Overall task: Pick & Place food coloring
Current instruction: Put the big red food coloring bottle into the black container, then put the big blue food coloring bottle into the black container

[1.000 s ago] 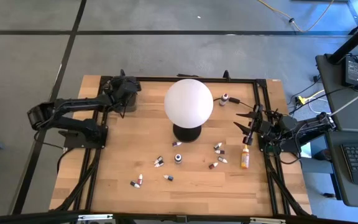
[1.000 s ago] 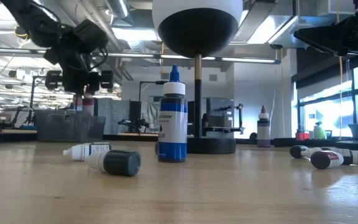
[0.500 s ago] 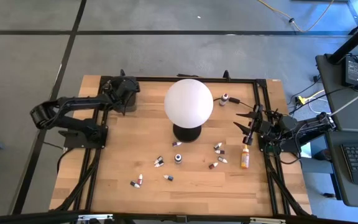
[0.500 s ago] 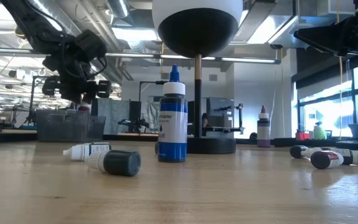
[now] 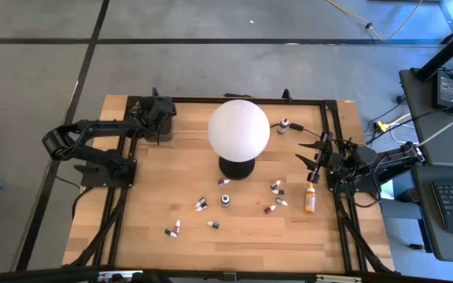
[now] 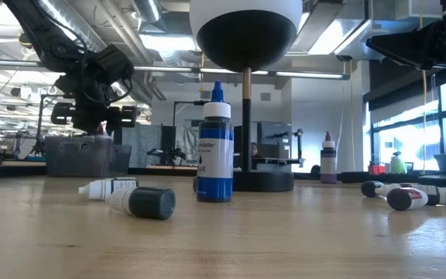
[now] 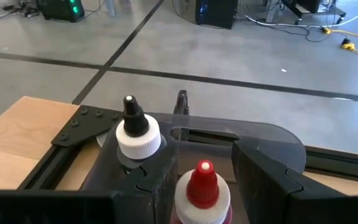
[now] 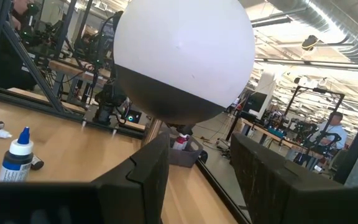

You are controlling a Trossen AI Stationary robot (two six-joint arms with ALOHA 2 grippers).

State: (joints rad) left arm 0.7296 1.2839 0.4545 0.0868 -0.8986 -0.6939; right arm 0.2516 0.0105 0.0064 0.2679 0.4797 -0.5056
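My left gripper (image 7: 204, 163) hangs low over the dark grey tray (image 5: 162, 127) at the table's far left, its fingers apart. A red-capped food coloring bottle (image 7: 201, 190) stands upright between them, inside the tray. Beside it in the tray stands a bottle with a white cap and black tip (image 7: 135, 127). Several small food coloring bottles (image 5: 201, 204) lie loose on the table's near half. A blue one (image 6: 215, 147) stands upright among them. The taller orange bottle (image 5: 310, 198) is near my right gripper (image 5: 314, 153). That gripper waits open at the right edge with nothing in it. My left gripper's fingers come slanting down toward the table's far edge, one on either side of the red-capped bottle's shoulder (image 7: 182, 208). One finger (image 7: 163, 180) stands close against the bottle, and a narrow gap shows at the other. I cannot tell whether it touches the bottle.
The white globe lamp (image 5: 238, 130) stands on its dark base in the middle of the table's far half. One more small bottle (image 5: 284, 124) stands to the right of it. A dark frame (image 5: 333, 181) runs around the table top.
My left gripper has come down over the tray. The red bottle between its fingers has sunk behind the tray's wall, where it hung plainly above the rim a second ago.
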